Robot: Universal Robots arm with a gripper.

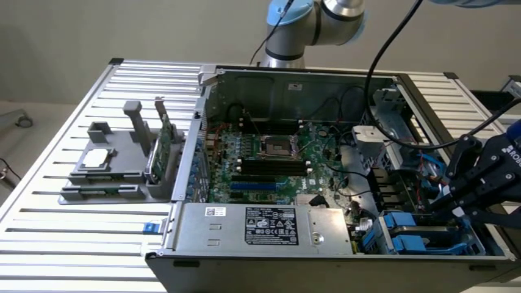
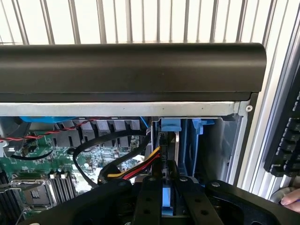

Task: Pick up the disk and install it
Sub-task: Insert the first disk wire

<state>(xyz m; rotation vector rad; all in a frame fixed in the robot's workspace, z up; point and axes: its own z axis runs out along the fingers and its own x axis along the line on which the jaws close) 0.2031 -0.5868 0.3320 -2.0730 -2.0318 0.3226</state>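
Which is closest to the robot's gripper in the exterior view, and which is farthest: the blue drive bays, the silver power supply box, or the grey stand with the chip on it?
From the gripper, on the exterior view's right:
1. Blue drive bays, just below the gripper.
2. Silver power supply box, in the case's front middle.
3. Grey stand, outside the case, on the far left.

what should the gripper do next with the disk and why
Probably ease the disk straight down a little further. The gripper is shut on its blue carrier edge, standing on edge over the drive bay in the computer case, with blue carrier parts still above the bay. It looks only partly seated, so releasing now seems premature.
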